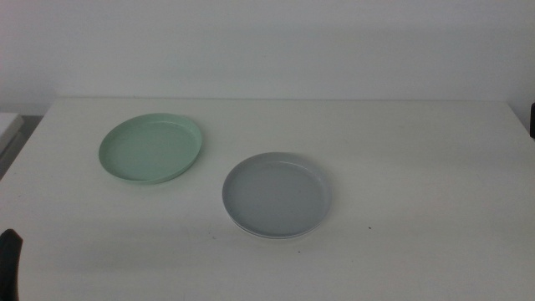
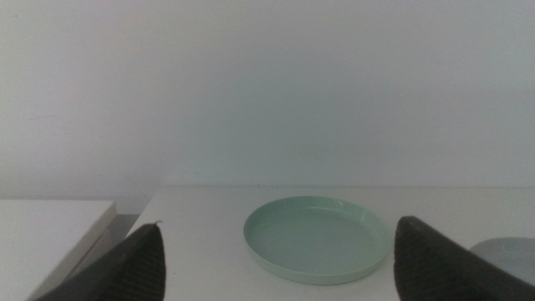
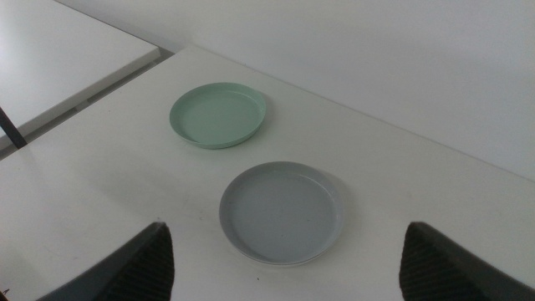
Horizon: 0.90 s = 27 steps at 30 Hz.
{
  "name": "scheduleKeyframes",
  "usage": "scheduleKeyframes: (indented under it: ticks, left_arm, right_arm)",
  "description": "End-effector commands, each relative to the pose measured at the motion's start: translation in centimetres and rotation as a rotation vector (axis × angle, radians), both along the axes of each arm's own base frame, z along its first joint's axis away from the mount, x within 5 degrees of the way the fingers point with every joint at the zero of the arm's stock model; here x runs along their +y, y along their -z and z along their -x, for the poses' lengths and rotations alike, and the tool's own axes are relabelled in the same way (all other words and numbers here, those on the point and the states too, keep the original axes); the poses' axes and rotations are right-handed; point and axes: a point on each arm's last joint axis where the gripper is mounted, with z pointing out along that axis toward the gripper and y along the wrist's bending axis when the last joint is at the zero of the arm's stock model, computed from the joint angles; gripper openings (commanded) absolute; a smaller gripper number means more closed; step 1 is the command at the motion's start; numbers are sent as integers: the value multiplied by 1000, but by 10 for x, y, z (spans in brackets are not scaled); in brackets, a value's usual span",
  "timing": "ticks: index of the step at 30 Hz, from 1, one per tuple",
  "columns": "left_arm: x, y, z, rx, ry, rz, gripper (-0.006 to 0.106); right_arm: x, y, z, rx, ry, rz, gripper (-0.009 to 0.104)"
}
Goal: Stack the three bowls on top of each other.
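Note:
The mint green bowl (image 1: 151, 148) sits alone at the left back of the table. It also shows in the left wrist view (image 2: 318, 237) and the right wrist view (image 3: 218, 114). The grey bowl (image 1: 275, 194) sits at the table's middle, nested on the white bowl (image 1: 272, 237), of which only a thin rim shows under its near edge. The pair also shows in the right wrist view, grey bowl (image 3: 281, 212) over the white rim (image 3: 276, 262). My left gripper (image 2: 277, 226) is open and empty, well above the table at its front left corner (image 1: 8, 263). My right gripper (image 3: 286, 227) is open and empty, high above the table, out of the middle view.
The white table (image 1: 418, 184) ends at a pale wall at the back. A second white surface (image 1: 7, 125) stands off the table's left side, with a gap between them. A dark object (image 1: 532, 121) shows at the right edge.

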Motion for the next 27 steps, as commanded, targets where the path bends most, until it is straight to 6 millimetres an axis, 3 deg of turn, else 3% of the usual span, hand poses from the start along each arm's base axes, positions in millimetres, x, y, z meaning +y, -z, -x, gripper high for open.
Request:
scheduleKeyframes:
  ticks: [1,4,9,11,17,21,27]
  left_arm:
    - [0,-1,0,-16,-1,7,94]
    - [0,-46,-16,29,-2,7,94]
    - [-1,-120,-72,234,-3,3,94]
    - [-1,-135,-93,404,-1,14,94]
    - [-4,-139,-146,948,9,40,94]
    - [-3,-134,-184,997,1,50,94]
    - [26,-113,-250,1080,-58,83,94]
  right_arm:
    - [0,1,-1,-4,1,6,84]
    - [0,1,-1,-6,2,6,84]
    - [0,1,0,-4,-2,-1,84]
    - [0,0,0,-2,-4,-5,84]
    - [0,0,0,-2,-4,-5,84]
    - [0,0,0,-2,-4,-5,84]
    - [0,0,0,-2,-4,-5,84]
